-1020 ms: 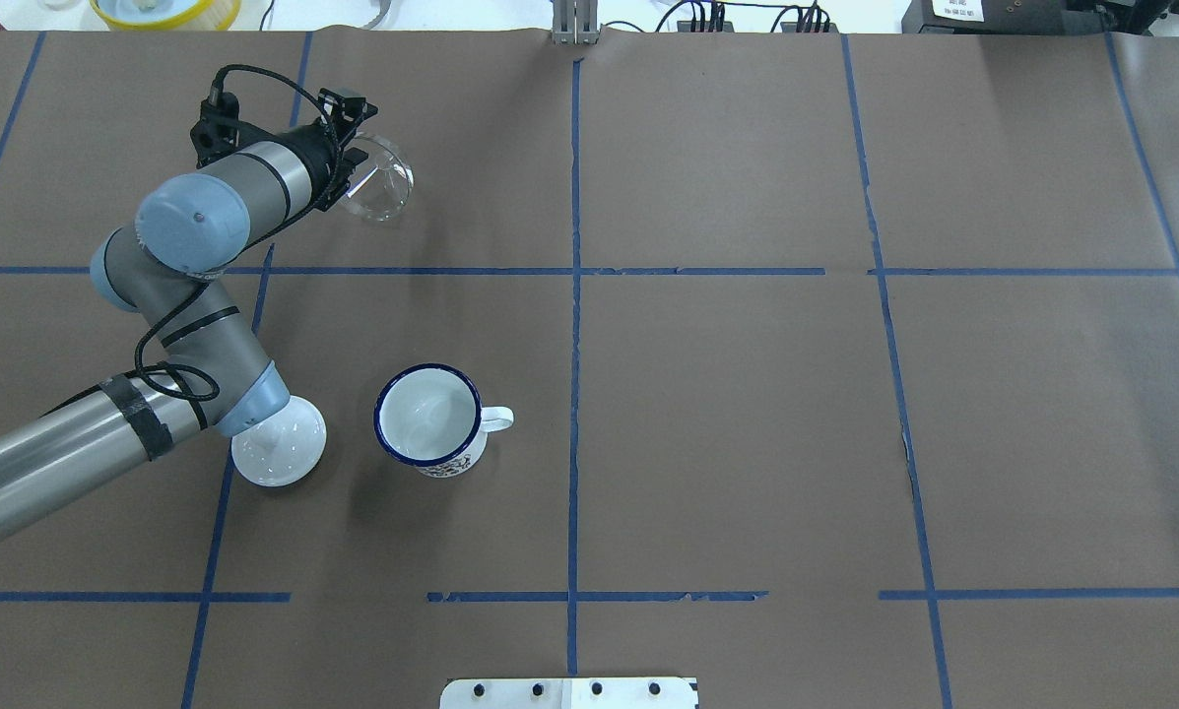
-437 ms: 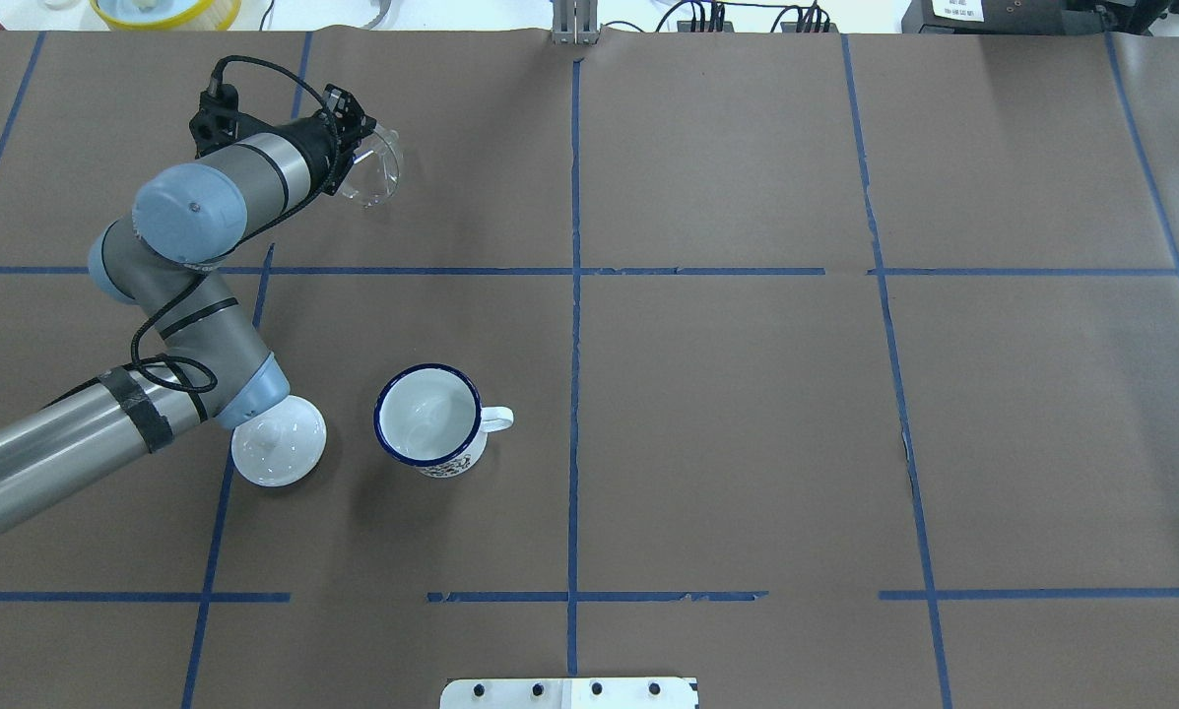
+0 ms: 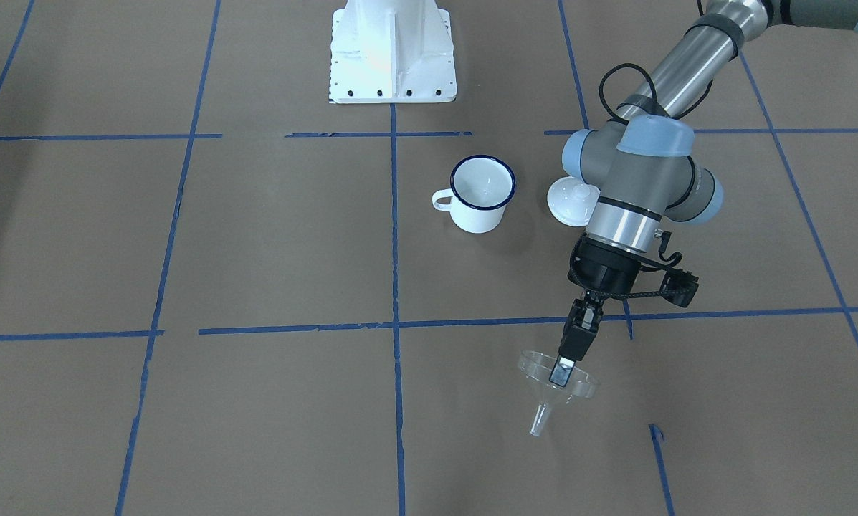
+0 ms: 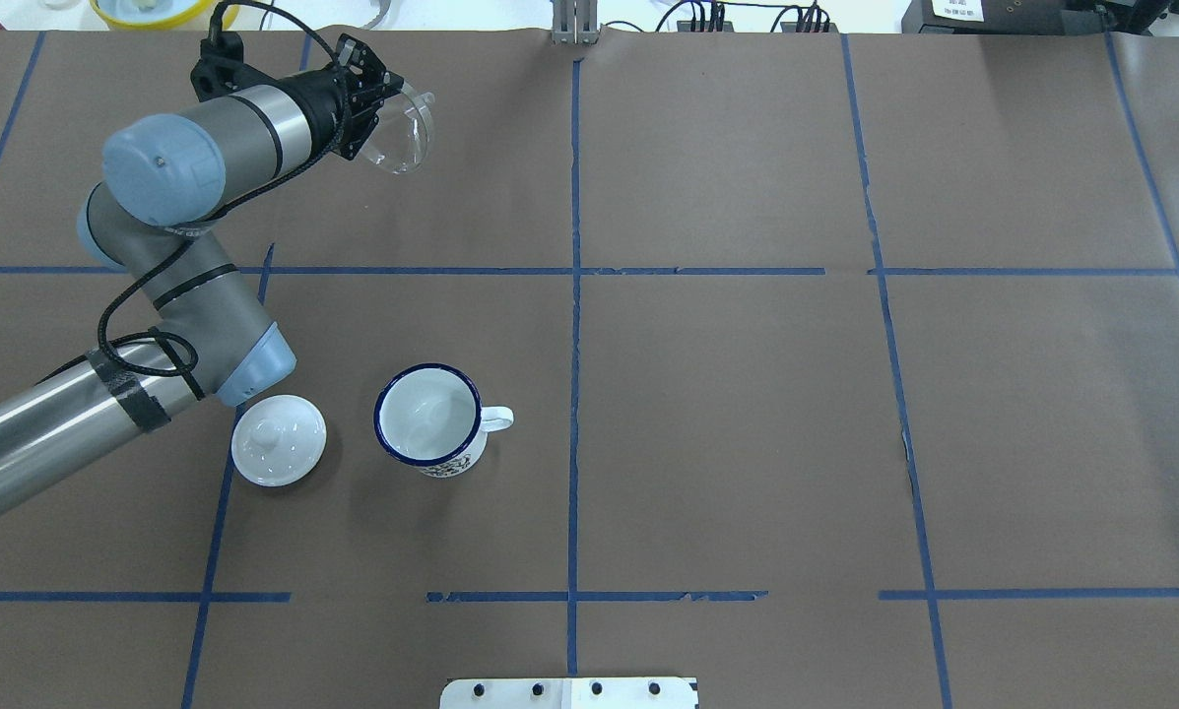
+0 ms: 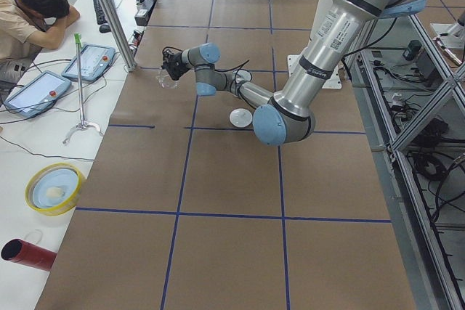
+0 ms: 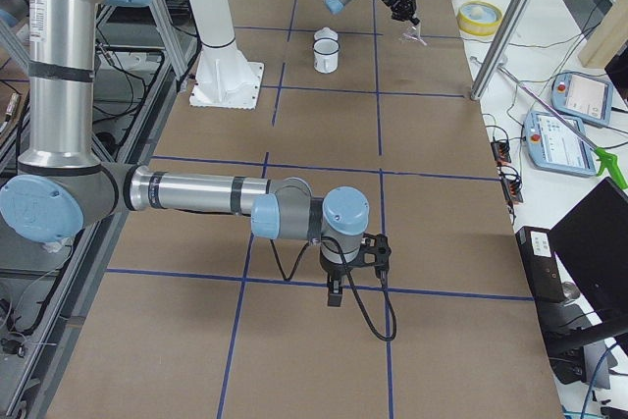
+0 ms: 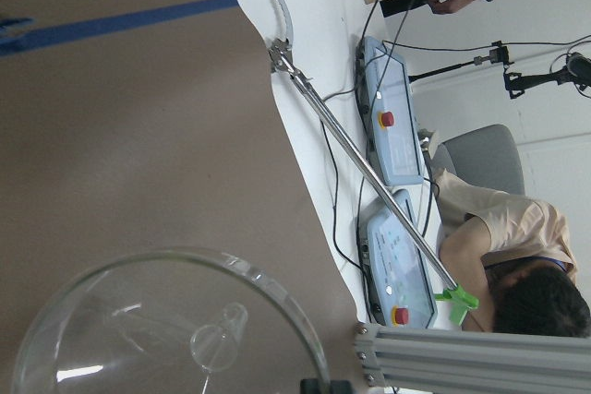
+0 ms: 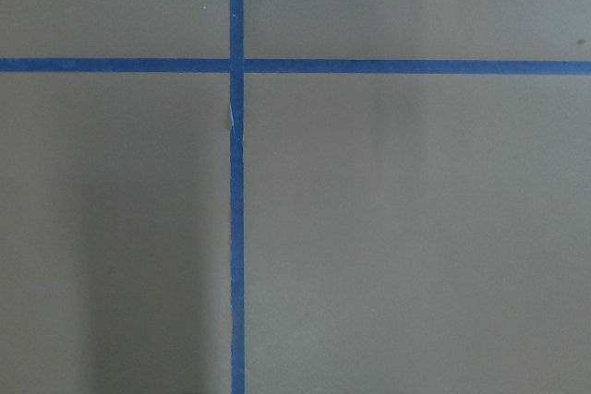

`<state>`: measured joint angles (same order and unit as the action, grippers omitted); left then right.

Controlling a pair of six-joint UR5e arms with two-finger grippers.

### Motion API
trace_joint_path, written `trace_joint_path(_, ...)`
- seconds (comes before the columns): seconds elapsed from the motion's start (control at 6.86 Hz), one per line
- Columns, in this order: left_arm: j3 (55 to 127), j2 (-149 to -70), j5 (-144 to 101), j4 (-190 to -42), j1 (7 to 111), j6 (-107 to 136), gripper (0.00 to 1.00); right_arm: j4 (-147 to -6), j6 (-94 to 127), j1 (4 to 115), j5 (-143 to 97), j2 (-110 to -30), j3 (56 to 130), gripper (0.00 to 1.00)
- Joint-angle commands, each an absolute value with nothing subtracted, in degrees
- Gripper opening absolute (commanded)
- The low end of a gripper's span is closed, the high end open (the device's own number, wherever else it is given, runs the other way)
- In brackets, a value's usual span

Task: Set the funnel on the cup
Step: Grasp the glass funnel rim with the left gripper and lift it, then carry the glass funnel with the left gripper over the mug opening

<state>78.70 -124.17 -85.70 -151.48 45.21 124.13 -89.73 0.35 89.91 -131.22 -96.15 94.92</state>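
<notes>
The funnel (image 3: 578, 383) is clear, wide-rimmed; its spout short, narrow.

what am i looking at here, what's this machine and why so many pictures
Two robot arms work at a table covered in brown paper with blue tape lines. All pictures show one moment: one camera faces the robot, one looks down from behind it, one stands at each table end, one rides on each wrist. On the table stand a white mug and, beside it, a white lid. The left gripper pinches the rim of a clear funnel, away from the mug. The right arm hangs over the paper, far off.
</notes>
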Motion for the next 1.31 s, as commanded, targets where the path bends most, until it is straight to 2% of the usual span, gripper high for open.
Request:
trace_joint_path(0.0, 94.48, -123.93, -93.56, -135.54, 45.35, 120.71, 0.0, -89.74, 0.35, 89.91, -131.22, -96.15, 94.92, 1.0)
trace_joint_path(0.29, 110.22, -124.19, -99.0, -113.66, 45.0, 119.54, 0.0, -89.74, 0.35, 89.91, -131.22, -96.15, 94.92, 1.0)
trace_joint_path(0.58, 120.36, -124.8, -107.99, -91.25, 41.59, 108.05, 0.0, -89.74, 0.35, 89.91, -131.22, -96.15, 94.92, 1.0)
trace_joint_path(0.87, 122.08, -129.79, -110.99, -70.24, 37.02, 99.01, 0.0, -89.74, 0.35, 89.91, -131.22, -96.15, 94.92, 1.0)
trace_joint_path(1.17, 119.21, -133.57, -112.06, -59.72, 35.34, 94.41, 0.0, -89.74, 0.35, 89.91, -131.22, -96.15, 94.92, 1.0)
